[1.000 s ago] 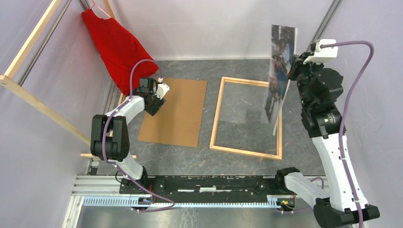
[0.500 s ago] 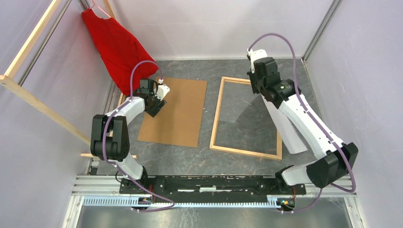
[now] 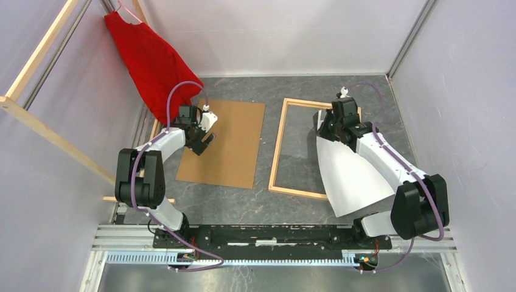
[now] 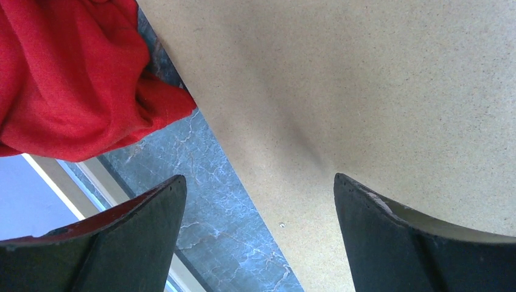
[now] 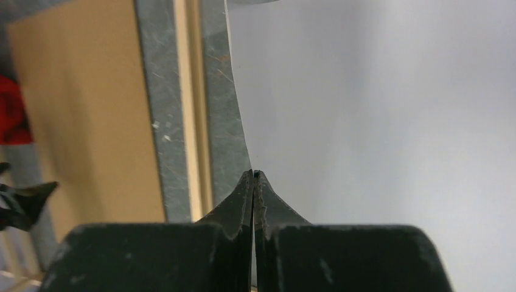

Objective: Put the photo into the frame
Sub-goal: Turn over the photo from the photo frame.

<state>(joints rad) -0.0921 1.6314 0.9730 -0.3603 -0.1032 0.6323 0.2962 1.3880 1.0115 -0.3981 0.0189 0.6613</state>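
The photo point(image 3: 353, 176) shows its plain white back and lies curved over the right part of the light-wood frame point(image 3: 278, 146), reaching past the frame's near bar. My right gripper point(image 3: 325, 129) is shut on the photo's far left edge. In the right wrist view the gripper point(image 5: 254, 176) pinches the white sheet point(image 5: 377, 109) beside the frame's left bar point(image 5: 188, 109). My left gripper point(image 3: 205, 141) is open and empty over the left edge of the brown cardboard backing board point(image 3: 228, 143). In the left wrist view the gripper point(image 4: 258, 185) hangs over the board point(image 4: 365, 79).
A red cloth point(image 3: 152, 61) hangs at the back left, its tip near the cardboard point(image 4: 67, 73). Long wooden rack bars point(image 3: 42, 128) run along the left wall. Purple walls close in the grey floor on three sides.
My right arm has swung down and left with the photo. The photo went from upright, print showing, to lying white side up over the frame. My left gripper shifted slightly.
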